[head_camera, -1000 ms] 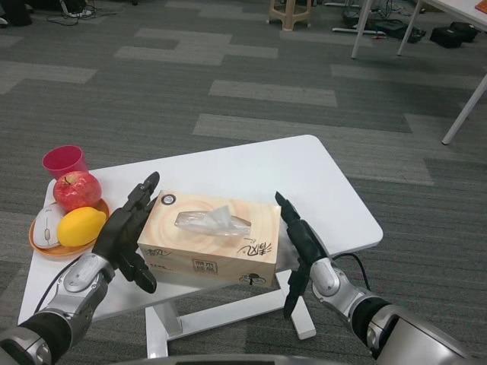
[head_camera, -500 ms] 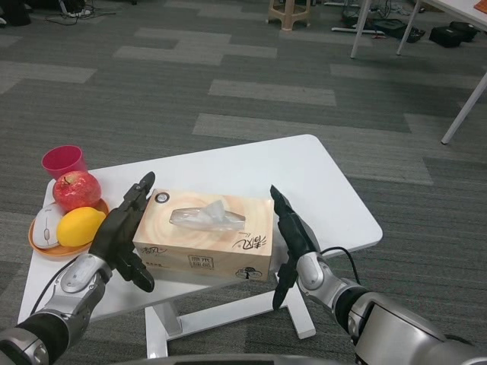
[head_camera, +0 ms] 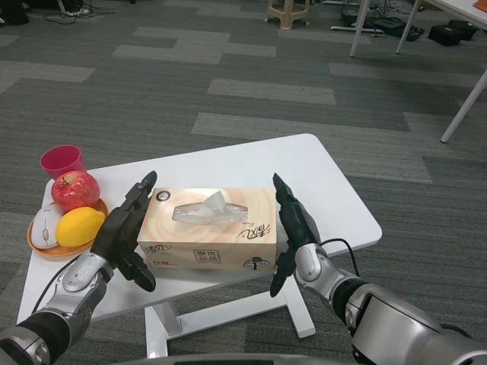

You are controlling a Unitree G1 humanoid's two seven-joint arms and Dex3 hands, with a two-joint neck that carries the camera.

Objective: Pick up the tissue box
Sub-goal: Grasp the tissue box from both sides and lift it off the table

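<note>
A tan tissue box (head_camera: 207, 230) with a clear tissue poking from its top slot sits near the front of the white table (head_camera: 304, 182). My left hand (head_camera: 124, 232) presses flat against the box's left end, fingers stretched out. My right hand (head_camera: 291, 226) presses against its right end in the same way. The box is squeezed between the two palms. Whether its underside touches the tabletop cannot be told.
An orange plate (head_camera: 46, 247) at the table's left edge carries a red apple (head_camera: 75, 190), a lemon (head_camera: 80, 226) and a white mouse (head_camera: 46, 227). A pink cup (head_camera: 62, 161) stands behind it. White table legs (head_camera: 464, 106) stand at the far right on the carpet.
The right hand has closed in on the box's right end. The box has turned slightly, squaring up between both hands, and shifted a little away from me.
</note>
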